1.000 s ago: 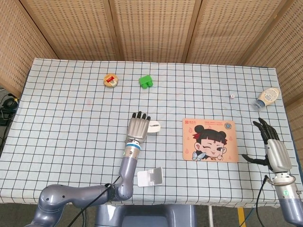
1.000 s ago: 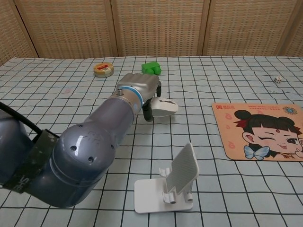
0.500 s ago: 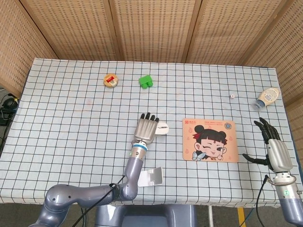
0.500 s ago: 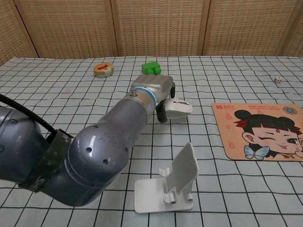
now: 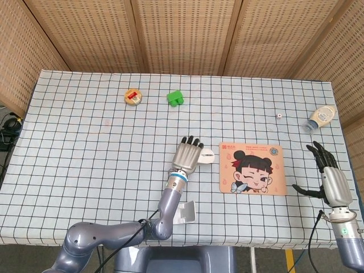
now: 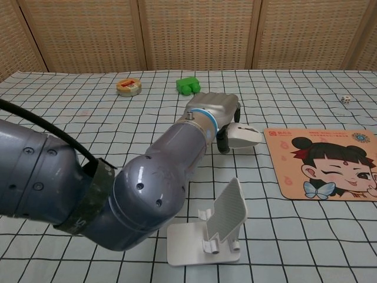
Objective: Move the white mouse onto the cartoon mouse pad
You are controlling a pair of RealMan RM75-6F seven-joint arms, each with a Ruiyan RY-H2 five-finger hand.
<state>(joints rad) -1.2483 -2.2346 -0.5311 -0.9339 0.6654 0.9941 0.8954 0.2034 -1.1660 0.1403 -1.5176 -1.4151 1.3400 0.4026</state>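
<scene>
While the left robot hand (image 5: pixel 188 156) grips the white mouse (image 6: pixel 244 136) just at 9 o'clock of the cartoon mouse pad (image 5: pixel 251 168), not yet on it, the right robot hand (image 5: pixel 329 177) rests spread, holding nothing. Pad writing unreadable.

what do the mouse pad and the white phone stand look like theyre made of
Cartoon mouse pad: probably fabric-topped rubber; it lies thin and flat with a matte printed face. White phone stand: likely hard plastic, going by its rigid molded shape, ribbed backrest and slight sheen.
</scene>
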